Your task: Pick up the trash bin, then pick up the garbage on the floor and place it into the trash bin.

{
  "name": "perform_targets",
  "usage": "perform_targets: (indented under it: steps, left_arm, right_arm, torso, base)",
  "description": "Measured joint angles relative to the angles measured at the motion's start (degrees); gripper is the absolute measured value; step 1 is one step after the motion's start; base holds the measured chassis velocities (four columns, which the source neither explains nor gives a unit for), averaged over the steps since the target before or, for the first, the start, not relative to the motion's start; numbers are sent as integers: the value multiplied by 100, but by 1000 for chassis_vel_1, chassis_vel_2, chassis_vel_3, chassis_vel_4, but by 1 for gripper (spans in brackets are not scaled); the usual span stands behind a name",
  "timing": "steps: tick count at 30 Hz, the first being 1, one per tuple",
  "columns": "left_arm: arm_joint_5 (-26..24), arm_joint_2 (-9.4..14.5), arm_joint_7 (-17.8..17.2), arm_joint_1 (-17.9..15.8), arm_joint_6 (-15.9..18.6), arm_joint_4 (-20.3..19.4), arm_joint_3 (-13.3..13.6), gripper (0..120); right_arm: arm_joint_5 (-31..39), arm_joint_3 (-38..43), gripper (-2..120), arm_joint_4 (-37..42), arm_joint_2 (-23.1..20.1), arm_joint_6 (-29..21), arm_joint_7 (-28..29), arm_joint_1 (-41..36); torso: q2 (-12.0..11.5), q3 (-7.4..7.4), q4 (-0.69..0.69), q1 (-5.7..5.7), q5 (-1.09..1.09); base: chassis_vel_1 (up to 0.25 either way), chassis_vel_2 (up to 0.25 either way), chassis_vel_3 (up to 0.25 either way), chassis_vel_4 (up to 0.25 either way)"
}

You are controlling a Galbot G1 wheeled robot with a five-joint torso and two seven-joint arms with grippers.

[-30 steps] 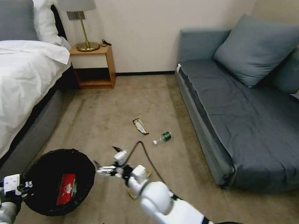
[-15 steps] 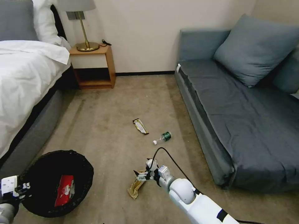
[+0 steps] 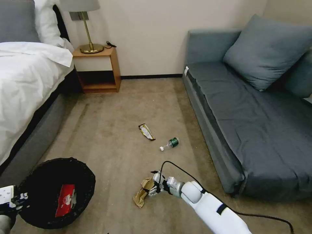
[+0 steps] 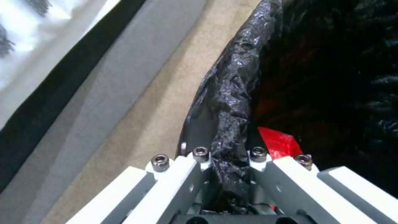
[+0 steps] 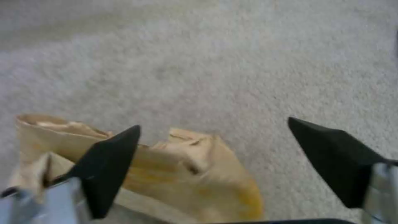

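Two risks apply. Right gripper (image 3: 152, 186) is spread over the paper bag (image 3: 142, 194) on the floor (image 3: 113, 130); only one finger overlaps it, so closing may pinch only an edge and lose the bag. Left gripper (image 4: 229, 161) is clamped on the bin (image 3: 53, 191) rim; the liner may slip.

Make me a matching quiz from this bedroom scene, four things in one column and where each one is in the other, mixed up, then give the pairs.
Things:
1. red snack packet
2. crumpled brown paper bag
3. small clear bottle
4. left claw

Places:
A. clamped on the trash bin's bag-lined rim
B. on the carpet, under the open right claw
C. inside the trash bin
D. on the carpet, just beyond the bar wrapper, towards the sofa

Pairs: 1-C, 2-B, 3-D, 4-A
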Motion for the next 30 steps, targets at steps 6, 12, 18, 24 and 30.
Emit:
perform_targets:
  steps: [6,12,18,24,30]
  left_arm:
    - [2,-10,0,5,-11,14,-41,3]
    - [3,-31,1,2,-16,15,-43,3]
    - [5,-36,-1,-19,-24,23,-12,3]
    - [7,-33,-5,-23,-32,21,6,3]
    - [8,-37,-6,-6,-51,-5,2,3]
  right_arm:
    - [-188,-52,73,-300,75,77,-98,139]
    - [-321,-49,52,-448,115,53,-175,168]
    - [-211,-19,29,-367,2,-94,-156,97]
    - [-127,12,7,-363,-10,-193,-133,81]
    - [-17,48,0,-363,1,-279,-72,54]
  torso:
    - [0,0,-1,0,-1]
    - [0,0,0,0,0]
    - [0,0,-1,0,0]
    - [0,0,-1,0,0]
    - [0,0,-1,0,0]
  base:
    - [0,0,0,0]
    - [0,0,0,0]
    - [0,0,0,0]
    - [0,0,0,0]
    - [0,0,0,0]
